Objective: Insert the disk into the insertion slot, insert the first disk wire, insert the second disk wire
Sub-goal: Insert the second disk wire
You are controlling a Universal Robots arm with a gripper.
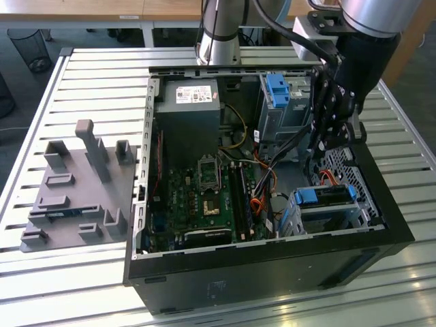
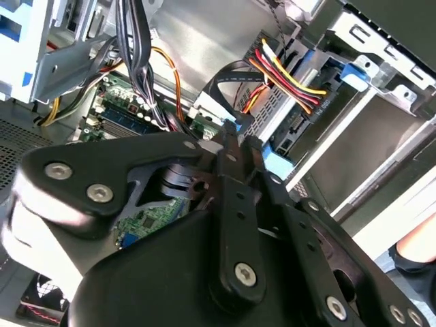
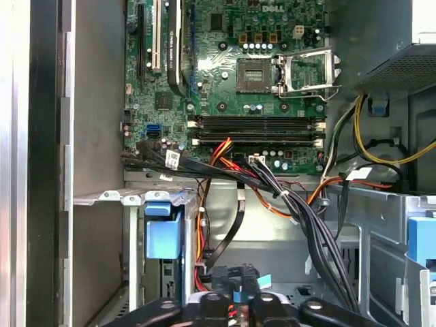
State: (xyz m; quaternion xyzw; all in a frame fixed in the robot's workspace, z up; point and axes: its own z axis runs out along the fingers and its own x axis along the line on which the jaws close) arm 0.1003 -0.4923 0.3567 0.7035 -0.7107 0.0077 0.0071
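The gripper (image 1: 332, 136) is hanging inside the open computer case (image 1: 204, 272), above the corner that holds the insertion slot (image 1: 293, 218), and the disk (image 1: 327, 196) is already sitting in that slot, its blue carrier edge facing up and toward the gripper. In the exterior view the disk is lying just below and slightly toward the viewer from the gripper, with its long axis running across the slot, roughly parallel to the case's near wall. There is one arm here, so nearness is not in question; it is reaching down from the case's far side. In the second wrist view the fingers (image 2: 231, 146) are looking pressed together on a small blue-tipped connector (image 2: 230, 125), with the disk (image 2: 300, 129) and its red, yellow and black power wires (image 2: 286, 71) just beyond the fingertips. Whether that bundle is fully plugged into the disk is hard to judge. In the first wrist view the gripper (image 3: 235, 303) is cut off at the frame edge, with a black flat cable (image 3: 231, 231) looping toward it from the motherboard (image 3: 238, 68) side of the slot. The contact between connector and disk socket is hidden behind the finger links. The taller cage with the blue latch (image 1: 278, 87) is standing well apart, toward the case's far wall.
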